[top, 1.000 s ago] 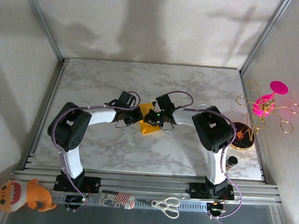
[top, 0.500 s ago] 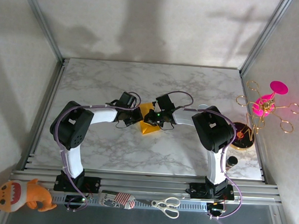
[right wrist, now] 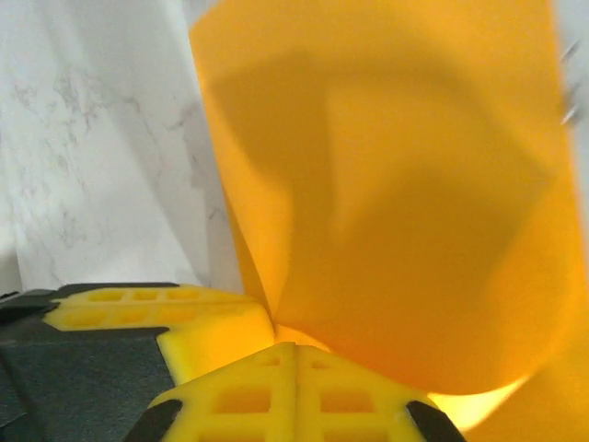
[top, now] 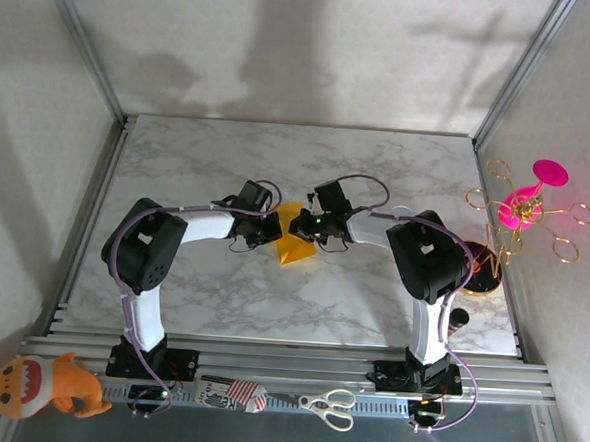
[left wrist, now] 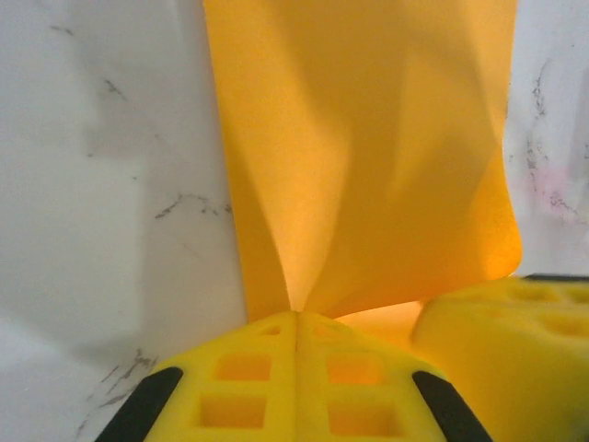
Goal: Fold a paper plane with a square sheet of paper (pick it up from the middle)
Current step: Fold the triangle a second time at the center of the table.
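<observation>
creasing the square sheet of paper (top: 295, 249)
our left end effector (left wrist: 296, 318) and right end effector (right wrist: 294, 348) clench it; next we likely flatten the fold.

From where I stand, the left arm (top: 200, 223) and right arm (top: 375, 227) are glossy white links between chunky black joint housings, with thin purple cables (top: 122, 238) looping along them. The left gripper (left wrist: 296, 322) and right gripper (right wrist: 294, 348) have bright yellow fingers moulded with square pockets and black side patches. A small green light (top: 315, 221) glows mid-frame.
</observation>
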